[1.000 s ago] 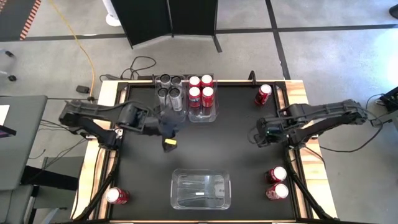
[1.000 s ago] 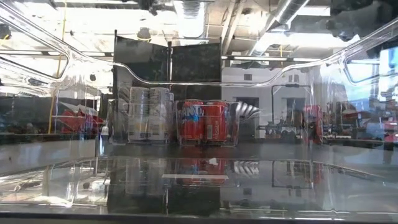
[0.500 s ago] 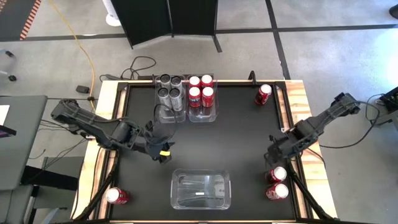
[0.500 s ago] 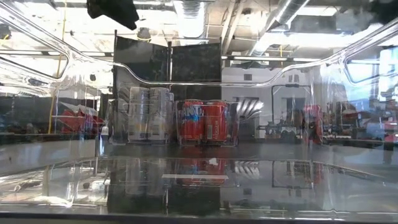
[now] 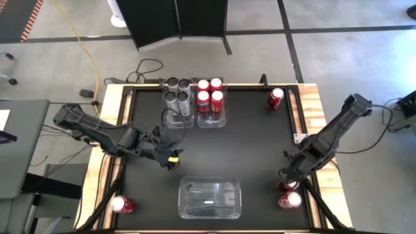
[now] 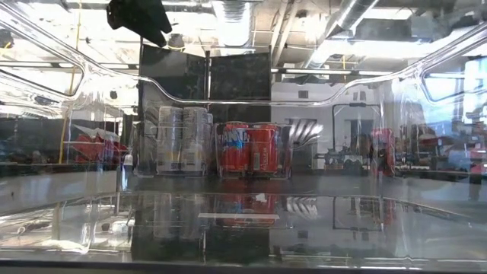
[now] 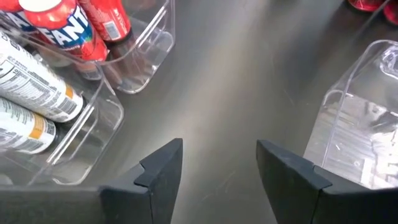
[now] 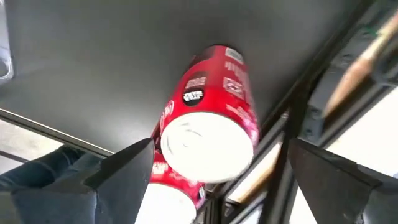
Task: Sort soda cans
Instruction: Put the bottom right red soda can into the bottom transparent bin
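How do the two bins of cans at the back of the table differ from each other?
The left bin holds four silver-grey cans; the right bin holds four red cans. In the left wrist view the silver-grey cans look taller and slimmer, the red ones stouter. Both bins are clear plastic, stand side by side, hold their cans upright and have room left at the near end.

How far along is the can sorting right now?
Done: four silver-grey cans fill one back bin and four red cans the bin beside it. In hand: nothing is gripped; the right gripper is open over a red can at the right edge, its fingers either side; the left gripper is open and empty mid-table. Left: four loose red cans, and the front clear bin holds none.
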Controlling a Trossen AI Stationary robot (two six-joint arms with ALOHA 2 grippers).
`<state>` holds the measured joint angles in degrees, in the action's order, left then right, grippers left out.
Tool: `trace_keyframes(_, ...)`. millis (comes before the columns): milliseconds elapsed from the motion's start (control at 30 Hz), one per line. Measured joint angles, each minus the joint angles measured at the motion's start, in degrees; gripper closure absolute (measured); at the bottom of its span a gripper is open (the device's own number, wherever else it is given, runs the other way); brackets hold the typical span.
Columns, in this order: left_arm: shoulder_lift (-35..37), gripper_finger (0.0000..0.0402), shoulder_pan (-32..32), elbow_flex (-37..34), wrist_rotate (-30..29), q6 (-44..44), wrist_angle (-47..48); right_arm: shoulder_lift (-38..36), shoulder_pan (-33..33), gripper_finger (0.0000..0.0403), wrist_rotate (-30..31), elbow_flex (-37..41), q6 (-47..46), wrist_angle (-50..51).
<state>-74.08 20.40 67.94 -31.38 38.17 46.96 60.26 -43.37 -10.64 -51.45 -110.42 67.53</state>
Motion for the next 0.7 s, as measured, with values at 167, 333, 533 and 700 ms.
trace_keyframes(167, 0.0, 0.02, 0.0, 0.0, 0.0, 0.1, 0.0, 0.0, -2.6, 0.0005, 1.6, 4.7, -3.3, -6.1)
trace_keyframes(333, 0.0, 0.02, 0.0, 0.0, 0.0, 0.1, 0.0, 0.0, -3.2, 0.0019, 3.0, 7.2, -4.7, -9.9)
trace_keyframes(533, 0.0, 0.02, 0.0, 0.0, 0.0, 0.1, 0.1, 0.1, -3.0, 0.0101, 3.1, 7.6, -5.3, -10.4)
trace_keyframes(700, 0.0, 0.02, 0.0, 0.0, 0.0, 0.9, 0.1, 0.2, -2.3, 0.0133, 3.0, 6.9, -5.7, -9.9)
